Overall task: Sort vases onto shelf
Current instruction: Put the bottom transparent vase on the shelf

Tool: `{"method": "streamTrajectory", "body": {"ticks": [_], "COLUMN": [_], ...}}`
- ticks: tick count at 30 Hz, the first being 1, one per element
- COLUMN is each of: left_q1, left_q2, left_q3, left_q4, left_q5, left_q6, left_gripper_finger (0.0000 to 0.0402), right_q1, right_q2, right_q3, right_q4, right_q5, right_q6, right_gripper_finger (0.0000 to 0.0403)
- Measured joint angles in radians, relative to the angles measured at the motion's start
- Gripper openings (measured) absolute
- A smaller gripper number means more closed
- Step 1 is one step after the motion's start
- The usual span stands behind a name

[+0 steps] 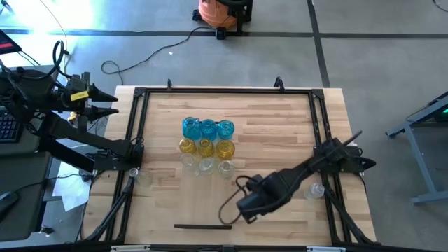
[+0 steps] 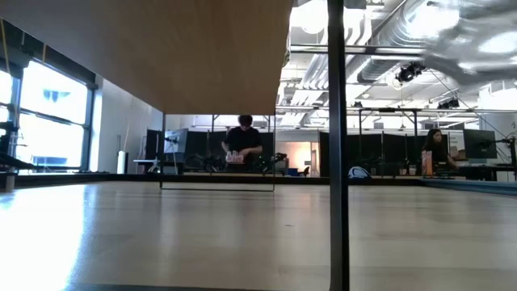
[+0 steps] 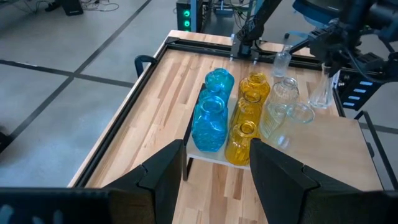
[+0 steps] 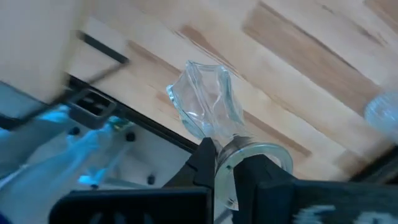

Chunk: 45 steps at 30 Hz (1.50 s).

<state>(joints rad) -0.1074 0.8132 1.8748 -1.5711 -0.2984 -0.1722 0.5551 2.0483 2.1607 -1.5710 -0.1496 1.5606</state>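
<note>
High view: striped plank table on grey floor; right pincer clamps a clear vase.

Bare tabletop right of the clustered vases; right arm across the front-right.

My right arm reaches in low over the near part of the table. My right gripper is pinched tight on the neck of a clear vase. My left arm waits off the table's left edge. My left gripper has its 2 fingers partly apart, holding nothing.
</note>
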Motion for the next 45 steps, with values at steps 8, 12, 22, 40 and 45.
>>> {"method": "streamTrajectory", "body": {"ticks": [8, 12, 22, 40, 45], "left_q1": [0.0, 0.0, 0.0, 0.0, 0.0], "left_q2": [0.0, 0.0, 0.0, 0.0, 0.0], "left_q3": [0.0, 0.0, 0.0, 0.0, -0.022], "left_q4": [0.0, 0.0, 0.0, 0.0, 0.0], "left_q5": [0.0, 0.0, 0.0, 0.0, 0.005], "left_q6": [0.0, 0.0, 0.0, -0.039, -0.069], "left_gripper_finger": [0.0175, 0.0175, 0.0175, 0.0175, 0.0175], "right_q1": [-0.047, -0.062, -0.064, -0.072, -0.101], "right_q2": [-0.001, -0.002, -0.002, -0.174, -0.172], "right_q3": [0.059, 0.076, 0.18, 0.196, 0.196], "right_q4": [-0.001, 0.0, -0.001, -0.001, 0.005], "right_q5": [0.07, 0.07, 0.072, 0.19, 0.193], "right_q6": [-0.079, -0.104, -0.146, -0.178, -0.238], "right_gripper_finger": [0.0005, 0.0005, 0.0005, 0.0005, 0.0005]}}
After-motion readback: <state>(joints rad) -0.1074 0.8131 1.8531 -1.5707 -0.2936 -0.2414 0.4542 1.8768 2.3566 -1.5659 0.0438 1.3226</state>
